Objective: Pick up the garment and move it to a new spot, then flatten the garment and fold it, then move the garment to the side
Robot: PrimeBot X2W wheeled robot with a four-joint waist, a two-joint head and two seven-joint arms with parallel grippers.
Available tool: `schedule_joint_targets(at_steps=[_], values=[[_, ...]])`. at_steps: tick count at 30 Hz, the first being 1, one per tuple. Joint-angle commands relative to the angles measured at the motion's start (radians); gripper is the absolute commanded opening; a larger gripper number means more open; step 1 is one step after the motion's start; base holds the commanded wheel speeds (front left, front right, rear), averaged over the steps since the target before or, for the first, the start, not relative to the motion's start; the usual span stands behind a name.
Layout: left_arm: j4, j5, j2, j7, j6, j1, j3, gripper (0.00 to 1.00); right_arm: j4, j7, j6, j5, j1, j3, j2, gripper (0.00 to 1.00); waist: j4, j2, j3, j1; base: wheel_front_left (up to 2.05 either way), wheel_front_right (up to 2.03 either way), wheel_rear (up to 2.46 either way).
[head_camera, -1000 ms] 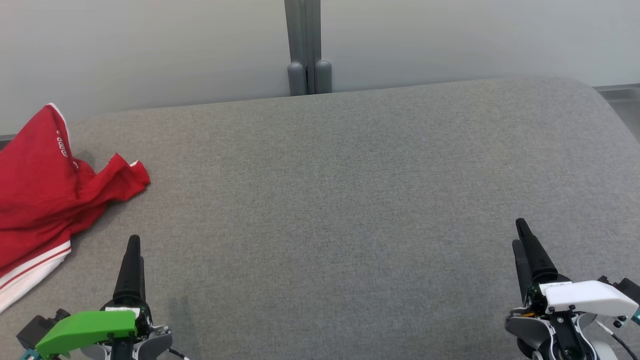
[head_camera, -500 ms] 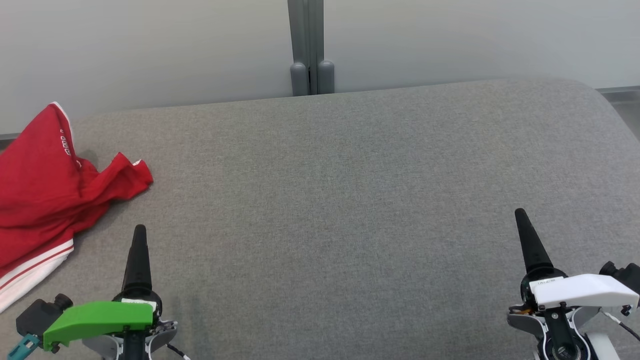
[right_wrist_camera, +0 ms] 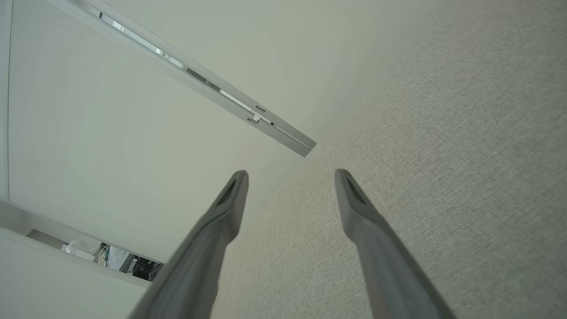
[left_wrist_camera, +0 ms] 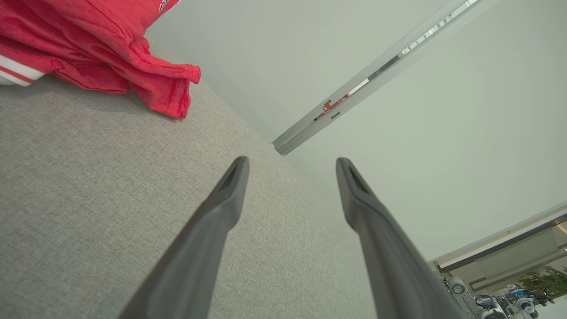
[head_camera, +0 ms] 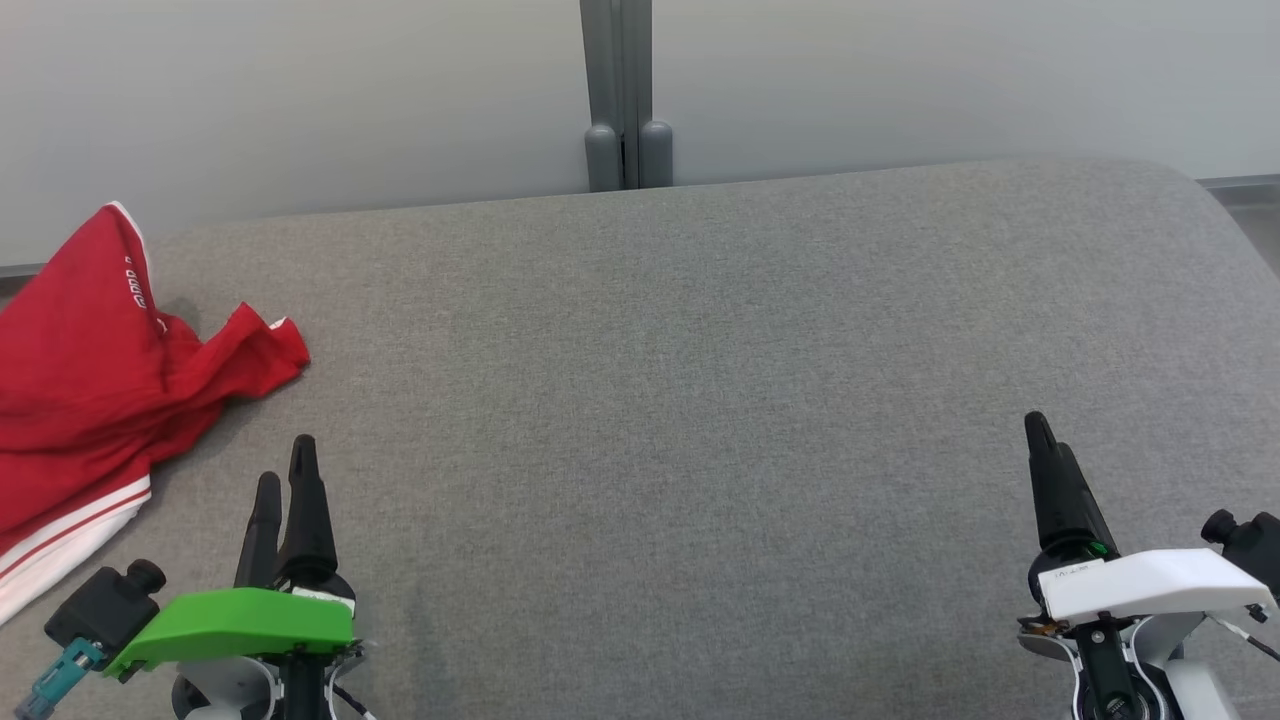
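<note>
Nearest me, my left gripper (head_camera: 285,460) and right gripper (head_camera: 1046,432) both hang released, fingers spread on nothing, over the grey fabric-covered table (head_camera: 700,330). Farther off, at the table's left edge, the crumpled red garment with white trim (head_camera: 80,390) lies untouched. Beyond stands a grey post (head_camera: 627,100).
</note>
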Motion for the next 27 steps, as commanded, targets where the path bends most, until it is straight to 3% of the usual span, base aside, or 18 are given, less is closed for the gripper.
schedule_joint_targets(at_steps=[1,27], values=[[-0.015,0.048,0.007,-0.011,0.008,-0.021,-0.004,1.0,-0.021,-0.013,0.0,-0.036,-0.006,0.005,-0.008,1.0,0.001,0.0,0.0,0.0,0.0,0.0,0.0],[-0.027,0.418,0.01,-0.082,0.055,-0.009,-0.054,1.0,-0.053,-0.085,0.0,-0.36,0.007,0.03,-0.024,1.0,0.015,0.0,0.007,0.0,0.0,0.0,0.0]])
